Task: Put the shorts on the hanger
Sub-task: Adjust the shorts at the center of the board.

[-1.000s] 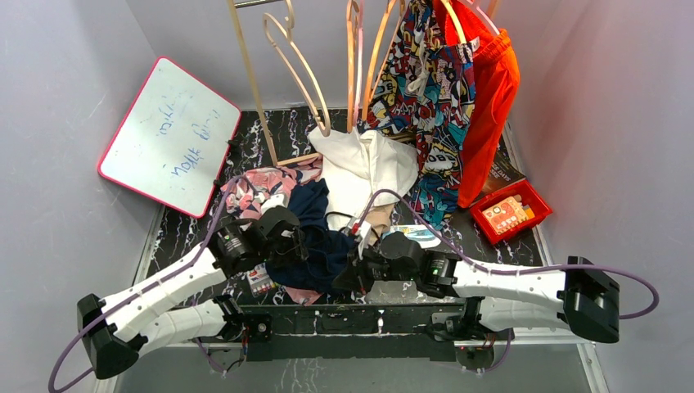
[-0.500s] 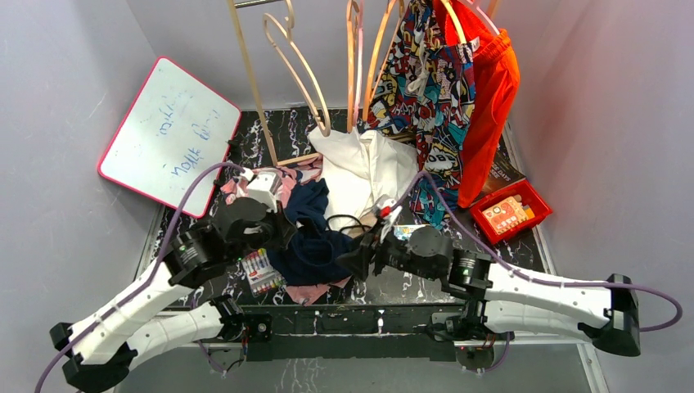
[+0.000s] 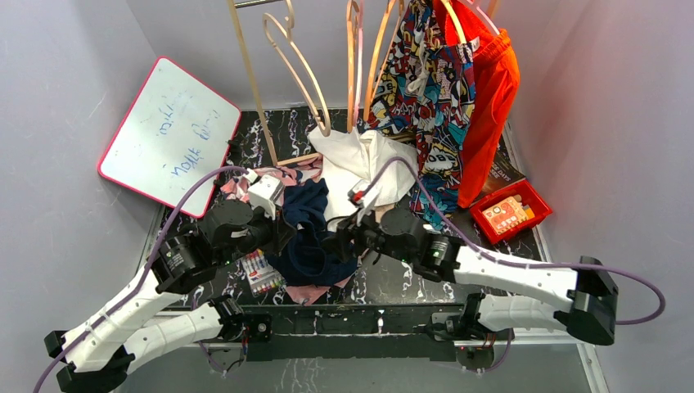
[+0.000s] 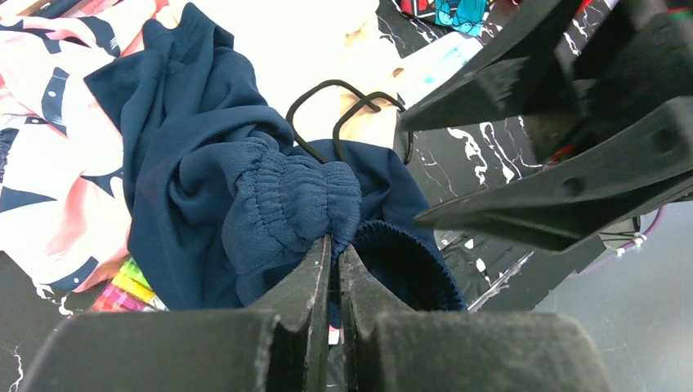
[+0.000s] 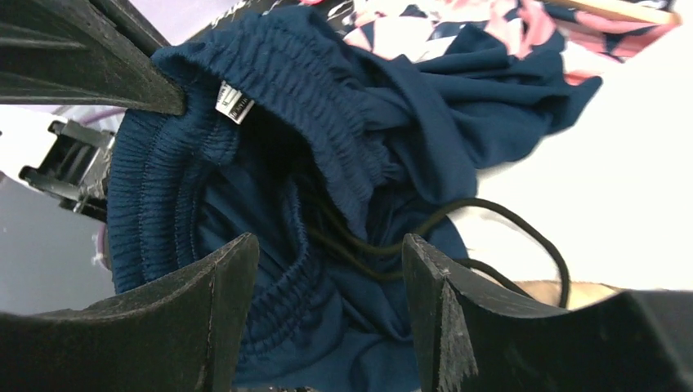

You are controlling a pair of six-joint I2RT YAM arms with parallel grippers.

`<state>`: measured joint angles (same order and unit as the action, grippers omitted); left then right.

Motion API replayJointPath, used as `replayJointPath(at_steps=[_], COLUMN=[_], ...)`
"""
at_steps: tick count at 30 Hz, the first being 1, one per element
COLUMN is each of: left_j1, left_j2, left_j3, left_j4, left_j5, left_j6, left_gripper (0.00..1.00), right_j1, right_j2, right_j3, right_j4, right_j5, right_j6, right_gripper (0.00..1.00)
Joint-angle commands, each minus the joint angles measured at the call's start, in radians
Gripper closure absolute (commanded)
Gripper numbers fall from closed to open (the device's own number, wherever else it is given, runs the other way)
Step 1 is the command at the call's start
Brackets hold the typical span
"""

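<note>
Left tool [image 4: 335, 245] clamped on waistband of shorts [image 4: 188, 163], which lie bunched mid-worktop [image 3: 393, 282] in clothes pile. Right tool [image 5: 327, 245] fingers apart, still short of waistband; we judge second grip is meant to spread the waist.

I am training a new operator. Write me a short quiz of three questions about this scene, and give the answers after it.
1. True or false: the left claw is shut on the elastic waistband of the dark navy-blue fabric shorts.
2. Choose one. The right claw is: A) shut on the navy shorts; B) open, with nothing between its fingers; C) holding a hanger.
3. Fill in: the plain hanging shorts at the far right are bright ____.

Key: 1 true; 2 B; 3 orange.
</note>
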<state>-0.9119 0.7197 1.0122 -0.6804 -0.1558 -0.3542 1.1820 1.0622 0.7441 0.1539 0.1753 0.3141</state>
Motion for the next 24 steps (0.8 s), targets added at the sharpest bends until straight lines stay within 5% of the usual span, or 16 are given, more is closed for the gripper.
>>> replayJointPath(at_steps=[1,13,20,24], left_j1=[0.0,-0.001,0.001,0.001], left_j2=[-0.002,-0.02,-0.039,-0.04], left_j3=[0.059,0.088,0.095,0.172], left_j4=[0.038,0.031,0.004,-0.014], left_j5=[0.041,0.07,0.039,-0.034], left_j6=[0.031,0.031,0.033,0.07], left_gripper=[1.0,1.0,1.0,1.0], right_j1=[0.001,0.001,0.001,0.001], right_j2=[0.099,0.292,0.25,0.063], right_j3=[0.111,0.176,0.189,0.231], right_j4=[0.115,0.232,0.23,0.093], right_j5=[-0.116,-0.02,0.174,0.267], right_j6=[-0.063,-0.06,-0.082,-0.134], right_gripper=[0.27,0.36,1.0,1.0])
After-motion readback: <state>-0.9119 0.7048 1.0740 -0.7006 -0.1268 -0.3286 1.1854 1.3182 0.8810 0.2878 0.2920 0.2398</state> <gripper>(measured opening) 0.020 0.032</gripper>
